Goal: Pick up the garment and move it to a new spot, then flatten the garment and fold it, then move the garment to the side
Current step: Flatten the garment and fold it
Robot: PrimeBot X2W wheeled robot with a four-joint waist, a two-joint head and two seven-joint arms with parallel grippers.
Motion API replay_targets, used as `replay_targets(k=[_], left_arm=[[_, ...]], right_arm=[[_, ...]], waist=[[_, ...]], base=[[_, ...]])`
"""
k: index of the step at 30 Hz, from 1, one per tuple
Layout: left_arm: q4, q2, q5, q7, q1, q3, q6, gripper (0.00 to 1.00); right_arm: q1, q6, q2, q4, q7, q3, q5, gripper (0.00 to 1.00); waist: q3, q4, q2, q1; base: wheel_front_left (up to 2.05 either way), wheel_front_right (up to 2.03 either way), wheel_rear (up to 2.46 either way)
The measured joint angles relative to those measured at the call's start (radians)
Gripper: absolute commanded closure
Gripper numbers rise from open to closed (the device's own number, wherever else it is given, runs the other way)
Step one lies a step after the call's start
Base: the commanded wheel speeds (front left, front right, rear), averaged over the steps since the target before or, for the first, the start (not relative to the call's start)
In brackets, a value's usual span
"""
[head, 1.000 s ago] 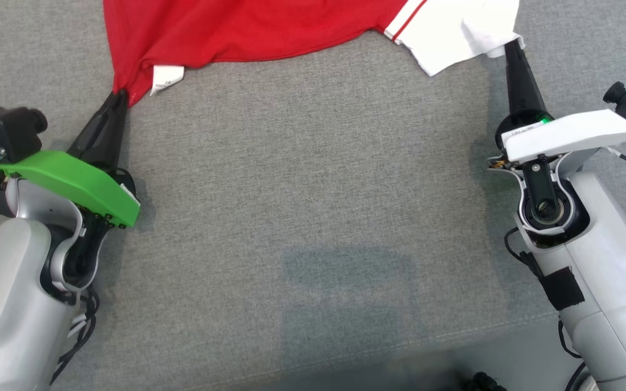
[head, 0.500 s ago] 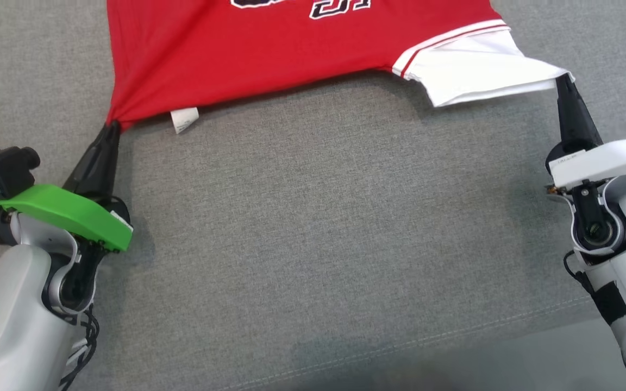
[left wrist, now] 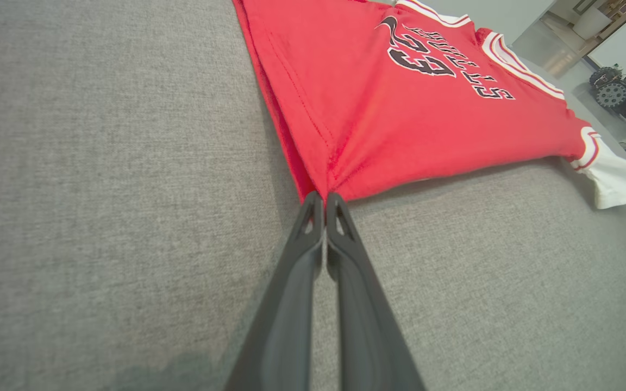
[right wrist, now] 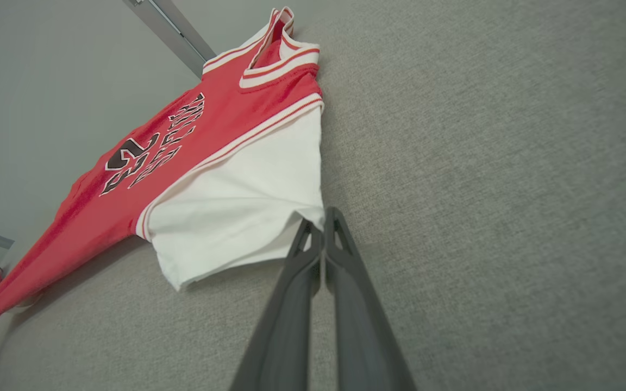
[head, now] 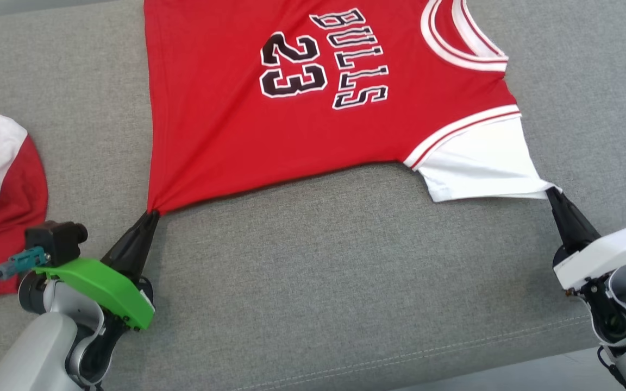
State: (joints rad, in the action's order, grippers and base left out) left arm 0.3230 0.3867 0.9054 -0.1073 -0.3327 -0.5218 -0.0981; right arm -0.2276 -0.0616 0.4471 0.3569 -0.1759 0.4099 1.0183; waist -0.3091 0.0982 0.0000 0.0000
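Red jersey (head: 269,130) on grey couch (head: 313,282) | left gripper (head: 151,213) pinching hem corner | right gripper (head: 551,191) pinching white sleeve (head: 476,163)

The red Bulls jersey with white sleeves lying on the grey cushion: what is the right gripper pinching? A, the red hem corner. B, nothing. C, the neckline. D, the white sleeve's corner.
D: the right gripper is shut on the white sleeve corner of the red Bulls jersey; the left gripper pinches the red hem corner.

garment (head: 302,108): red "BULLS 23" jersey, white sleeve | spread print-up, stretched | grey cushion
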Motion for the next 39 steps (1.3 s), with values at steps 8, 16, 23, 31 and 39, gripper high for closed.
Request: replay_targets(k=[8,16,23,31,39], left_arm=[[-0.016,0.026,0.002,0.002,0.141,-0.026,0.000,1.00],[-0.072,0.049,0.021,0.024,0.227,-0.034,0.000,1.00],[-0.145,0.080,0.043,0.052,0.265,-0.024,0.005,1.00],[-0.261,0.098,0.096,0.144,0.258,-0.028,0.010,1.00],[-0.350,0.180,0.167,0.257,0.227,0.024,0.032,1.00]], right_arm=[[0.163,0.004,0.017,-0.058,0.046,0.017,0.030,1.00],[0.351,0.007,0.059,-0.130,0.099,0.029,0.096,1.00],[0.356,0.000,0.096,-0.245,0.106,0.007,0.102,1.00],[0.331,-0.018,0.113,-0.429,0.129,0.005,0.124,1.00],[0.253,-0.003,0.198,-0.543,0.173,-0.070,0.145,1.00]], waist=[[0.038,-0.013,0.0000,0.0000],[0.038,-0.025,0.0000,0.0000],[0.025,-0.011,0.0000,0.0000],[0.020,-0.018,0.0000,0.0000],[0.002,0.000,0.0000,0.0000]], base=[[0.00,0.00,0.00],[0.00,0.00,0.00],[0.00,0.00,0.00],[0.00,0.00,0.00],[0.00,0.00,0.00]])
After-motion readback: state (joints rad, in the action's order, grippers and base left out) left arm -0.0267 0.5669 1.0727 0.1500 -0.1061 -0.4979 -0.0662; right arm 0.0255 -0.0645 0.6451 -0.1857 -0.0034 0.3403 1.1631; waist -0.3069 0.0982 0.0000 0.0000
